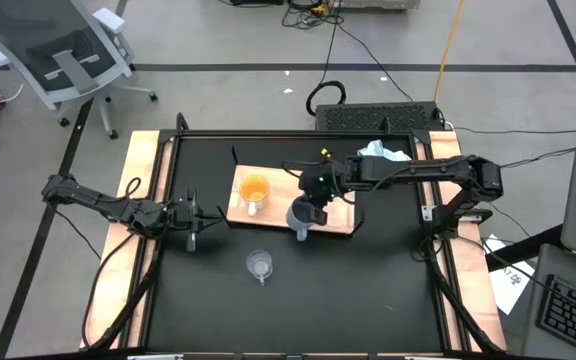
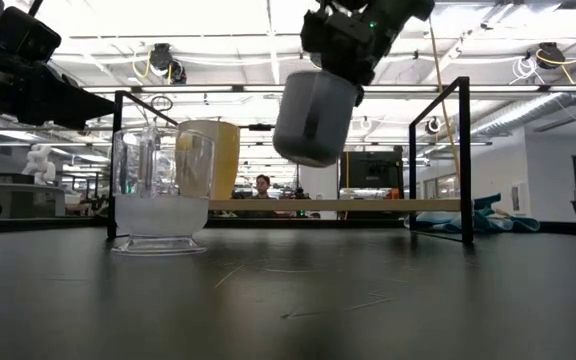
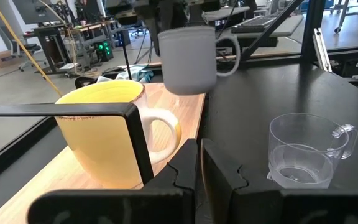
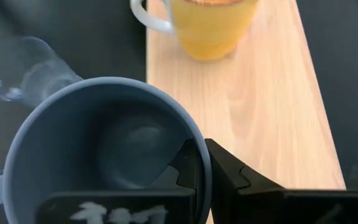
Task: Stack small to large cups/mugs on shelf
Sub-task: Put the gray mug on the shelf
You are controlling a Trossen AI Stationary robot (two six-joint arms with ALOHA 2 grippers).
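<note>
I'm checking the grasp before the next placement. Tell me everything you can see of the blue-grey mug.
The blue-grey mug is a plain matte cup, ceramic by its look, empty inside, with a loop handle on one side. It hangs clear of the table, slightly tilted, mouth up. The right gripper holds it with jaws shut over the rim, one finger inside and one outside. It hangs over the near edge of the shelf, beside the orange mug, touching neither.

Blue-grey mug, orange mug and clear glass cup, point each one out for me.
blue-grey mug (image 2: 313,115), low view, on its outer side wall.
orange mug (image 1: 254,187), high view, on the middle of its open top.
clear glass cup (image 3: 303,152), left wrist view, on its side wall.
</note>
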